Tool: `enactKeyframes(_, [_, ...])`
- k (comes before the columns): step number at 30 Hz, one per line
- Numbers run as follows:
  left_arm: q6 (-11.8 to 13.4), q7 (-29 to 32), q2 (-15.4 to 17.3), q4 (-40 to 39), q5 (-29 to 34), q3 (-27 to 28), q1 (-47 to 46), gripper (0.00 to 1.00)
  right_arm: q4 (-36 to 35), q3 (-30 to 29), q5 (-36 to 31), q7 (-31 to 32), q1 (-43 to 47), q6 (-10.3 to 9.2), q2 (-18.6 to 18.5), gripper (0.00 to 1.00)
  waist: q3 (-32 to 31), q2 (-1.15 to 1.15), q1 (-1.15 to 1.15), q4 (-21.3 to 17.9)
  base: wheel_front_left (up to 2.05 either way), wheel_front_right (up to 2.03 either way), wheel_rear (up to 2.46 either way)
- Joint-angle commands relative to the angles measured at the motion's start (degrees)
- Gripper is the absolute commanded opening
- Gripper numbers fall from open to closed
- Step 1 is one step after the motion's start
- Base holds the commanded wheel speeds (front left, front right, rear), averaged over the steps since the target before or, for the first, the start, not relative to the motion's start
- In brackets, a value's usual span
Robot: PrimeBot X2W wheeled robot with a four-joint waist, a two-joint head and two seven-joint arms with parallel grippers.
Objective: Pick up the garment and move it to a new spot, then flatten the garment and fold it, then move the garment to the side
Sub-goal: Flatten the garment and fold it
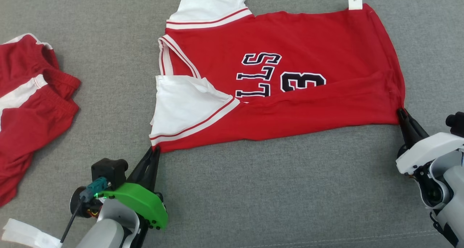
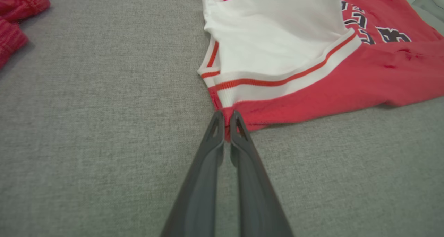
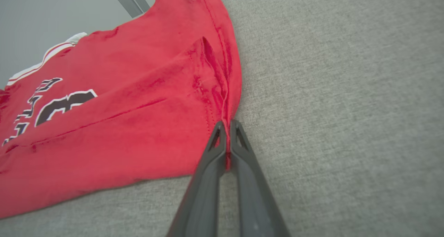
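**Item 1. White strip** [image 1: 25, 235]: a pale piece at the nearest left corner of the grey fabric surface [image 1: 253, 197], cut off by the frame edge.

**Item 2. Left tool** [image 1: 156, 150]: on a green-shelled wrist. The fingers are pressed together, pinching the near-left corner of the jersey [image 1: 308, 52]. In the left wrist view the tips [image 2: 227, 121] clamp the red edge just below the striped trim of the white sleeve [image 2: 274, 39].

**Item 3. Right tool** [image 1: 401, 112]: on a white-shelled wrist. The fingers are pressed together on the jersey's near-right corner. In the right wrist view red cloth shows between the tips at the hem seam.

**Item 4. Jersey:** red, with white sleeves, spread flat across the middle of the surface. The neck end is toward the robot's left and the hem toward its right. A band of red cloth along the near edge overlaps the bottom of the black lettering [image 1: 261, 74].

**Item 5. Second red garment** [image 1: 29, 106]: it has a white band, lies crumpled at the left edge, and is well apart from the jersey.

**Item 6. Label** [image 1: 355, 0]: white, sticking out past the jersey's far-right corner.
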Motion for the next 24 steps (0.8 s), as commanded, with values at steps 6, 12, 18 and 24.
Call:
enactKeyframes(6, [1.76, 1.95, 3.07, -6.55, -0.27, -0.48, 6.19, 0.0, -4.67, 1.65, 2.4, -0.35, 5.27, -0.05, -4.07, 0.0, -1.74, 0.0, 0.0, -0.87, 0.0, 0.0, 0.0])
enactKeyframes(12, [4.23, 4.48, 6.41, -14.92, -0.19, -0.91, 12.07, 0.0, -8.41, 1.65, 3.01, 0.45, 10.34, -0.05, -7.92, 0.0, -2.37, 0.0, 0.0, -0.66, 0.0, 0.0, 0.0])
enactKeyframes(18, [6.57, 9.26, 9.62, -21.31, -1.26, -1.84, 17.09, 0.0, -11.86, -1.39, 3.18, 1.64, 16.84, -0.06, -10.19, 0.0, -3.03, 0.0, 0.0, -0.41, 0.0, 0.0, 0.0])
enactKeyframes(24, [4.91, 11.52, 9.72, -20.77, -2.49, -3.53, 17.07, 0.0, -12.6, -3.09, 2.13, 3.27, 19.16, -0.06, -8.54, 0.0, -3.54, 0.0, 0.0, -0.34, 0.0, 0.0, 0.0])
